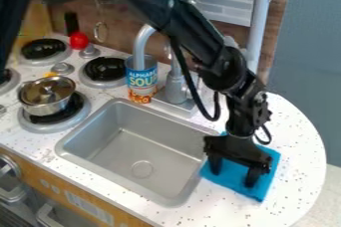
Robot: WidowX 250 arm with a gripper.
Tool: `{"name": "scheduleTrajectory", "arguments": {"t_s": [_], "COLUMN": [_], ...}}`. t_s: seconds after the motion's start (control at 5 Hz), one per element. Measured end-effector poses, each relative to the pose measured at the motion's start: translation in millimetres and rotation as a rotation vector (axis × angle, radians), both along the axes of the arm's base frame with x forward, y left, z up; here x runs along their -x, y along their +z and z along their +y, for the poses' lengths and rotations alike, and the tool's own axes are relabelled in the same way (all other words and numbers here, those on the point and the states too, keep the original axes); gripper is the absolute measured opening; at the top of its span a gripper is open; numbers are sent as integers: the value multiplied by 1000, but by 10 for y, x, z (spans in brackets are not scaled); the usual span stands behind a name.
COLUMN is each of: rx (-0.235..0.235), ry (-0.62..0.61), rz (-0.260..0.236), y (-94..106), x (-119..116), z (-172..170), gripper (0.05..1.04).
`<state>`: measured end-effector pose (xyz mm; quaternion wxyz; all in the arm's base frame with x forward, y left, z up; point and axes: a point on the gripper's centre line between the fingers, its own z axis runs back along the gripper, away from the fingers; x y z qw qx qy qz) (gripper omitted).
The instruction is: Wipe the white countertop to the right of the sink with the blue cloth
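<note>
1. Nearest me, low at the counter front: wood-look panel and rounded metal-look handles, cut off by the view's edge.
2. Sink: smooth, dull grey, rounded rectangle with a round drain. Its right rim was partly covered by the blue cloth.
3. Blue cloth: soft-looking, flat, on the speckled white counter just right of the sink, middle hidden by the gripper.
4. Gripper: black, hung over the cloth, its two fingers set wide apart, nothing between them but cloth below. Couldn't tell whether the tips touched it.
5. Arm: black, jointed, a loose cable looping off it; came in from the top edge, base out of view, blocking part of the backdrop.
6. Faucet: grey, curved spout, partly in front of the soup can, a blue-and-orange cylinder behind the sink.
7. Pot: shiny metal, on a black burner; small yellow item behind it, mostly hidden.
8. Back: round red thing, unclear what, by the brown wood-grain wall.
</note>
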<state>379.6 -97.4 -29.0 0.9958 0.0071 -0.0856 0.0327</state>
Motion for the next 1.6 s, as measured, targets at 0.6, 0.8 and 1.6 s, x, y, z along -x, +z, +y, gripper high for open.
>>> {"name": "scheduleTrajectory", "arguments": {"t_s": [0.6,0.8,1.6], "rx": [21,14,7], "ry": [-111,-122,93], "rz": [70,68,-35], "y": [-44,-39,-2], "x": [501,445,-629], "z": [-284,-323,-108], "gripper": [1002,1001,1001]}}
